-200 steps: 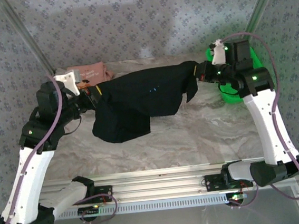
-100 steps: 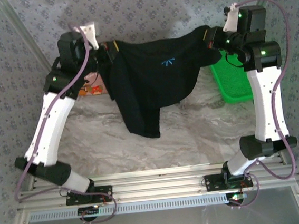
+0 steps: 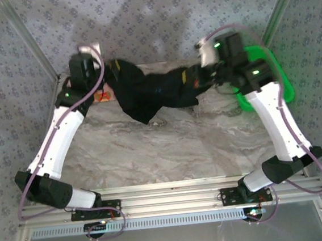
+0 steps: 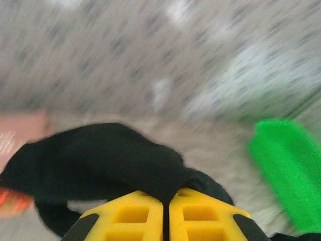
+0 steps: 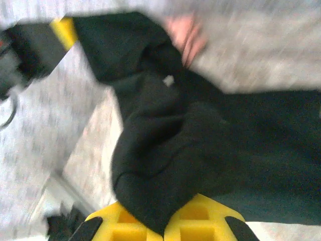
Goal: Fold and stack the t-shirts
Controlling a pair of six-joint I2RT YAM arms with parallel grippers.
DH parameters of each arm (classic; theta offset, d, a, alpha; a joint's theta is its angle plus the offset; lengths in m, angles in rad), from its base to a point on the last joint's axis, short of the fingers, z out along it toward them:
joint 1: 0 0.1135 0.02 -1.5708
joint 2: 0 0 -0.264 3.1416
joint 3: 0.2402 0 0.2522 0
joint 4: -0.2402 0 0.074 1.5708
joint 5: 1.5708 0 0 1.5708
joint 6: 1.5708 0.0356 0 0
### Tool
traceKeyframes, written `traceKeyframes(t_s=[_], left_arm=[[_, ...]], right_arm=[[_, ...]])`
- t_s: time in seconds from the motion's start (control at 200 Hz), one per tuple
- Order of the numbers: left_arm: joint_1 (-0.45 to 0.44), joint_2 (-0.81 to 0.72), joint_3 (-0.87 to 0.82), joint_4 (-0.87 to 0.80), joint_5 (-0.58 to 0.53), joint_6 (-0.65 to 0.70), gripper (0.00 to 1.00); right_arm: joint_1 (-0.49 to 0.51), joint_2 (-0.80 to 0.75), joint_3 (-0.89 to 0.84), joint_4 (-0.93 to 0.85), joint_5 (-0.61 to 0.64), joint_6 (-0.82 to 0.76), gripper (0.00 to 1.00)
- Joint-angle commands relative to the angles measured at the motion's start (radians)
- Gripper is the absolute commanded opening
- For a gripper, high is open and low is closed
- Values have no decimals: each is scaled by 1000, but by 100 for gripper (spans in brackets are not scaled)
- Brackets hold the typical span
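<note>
Black t-shirt [image 3: 147, 93] bunched, long axis left-right; left tool [image 4: 165, 198] and right tool [image 5: 161, 217] each clenched on 1 end.

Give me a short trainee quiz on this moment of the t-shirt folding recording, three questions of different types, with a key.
1. True or false: the left pincer and the right pincer are both shut on the black shirt.
2. Multiple choice: the green basket stands on the table at A) the left arm's side, B) the right arm's side, C) the near edge between the bases.
3. Short answer: what colour is the other shirt, lying at the far left of the table?

Key: 1 true; 2 B; 3 pink.
</note>
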Motion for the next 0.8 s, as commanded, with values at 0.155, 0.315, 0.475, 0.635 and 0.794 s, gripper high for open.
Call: traceKeyframes(t_s=[0.155, 0.315, 0.475, 0.635, 0.794], left_arm=[[184, -202, -494, 41, -114, -166, 15], [298, -299, -610, 24, -84, -232, 28], [313, -377, -573, -104, -50, -226, 51], [226, -531, -570, -246, -29, -299, 62], [112, -669, -583, -466, -49, -431, 67]], right_arm=[[251, 188, -342, 249, -209, 232, 0], [290, 409, -270, 309, -263, 286, 0], [293, 643, -51, 187, -308, 233, 1], [310, 780, 59, 209, -370, 262, 10], [294, 823, 126, 205, -394, 261, 43]])
